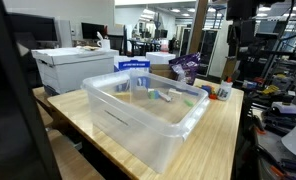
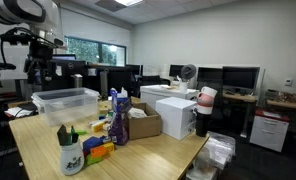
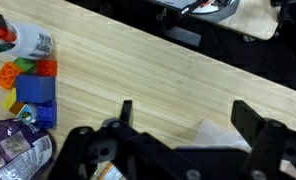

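Note:
My gripper [image 3: 188, 115] is open, its two black fingers [image 3: 126, 110] spread wide above the wooden table [image 3: 158, 70] with nothing between them. A corner of the clear plastic bin [image 3: 213, 135] shows just below the jaws. In both exterior views the gripper [image 1: 237, 38] [image 2: 43, 65] hangs high above the table, near the end where the bin [image 1: 148, 110] [image 2: 66, 100] stands. The bin is empty. Coloured toy blocks [image 3: 28, 85], a white cup of markers [image 3: 23, 40] and a purple bag [image 3: 13, 150] lie at the left of the wrist view.
The table also carries a cardboard box [image 2: 143, 120], the marker cup [image 2: 70, 150] and the purple bag [image 2: 118, 120]. A white storage box [image 1: 73, 65] stands beside the table. Desks with monitors [image 2: 238, 78] and cable-laden equipment [image 1: 278, 70] surround it.

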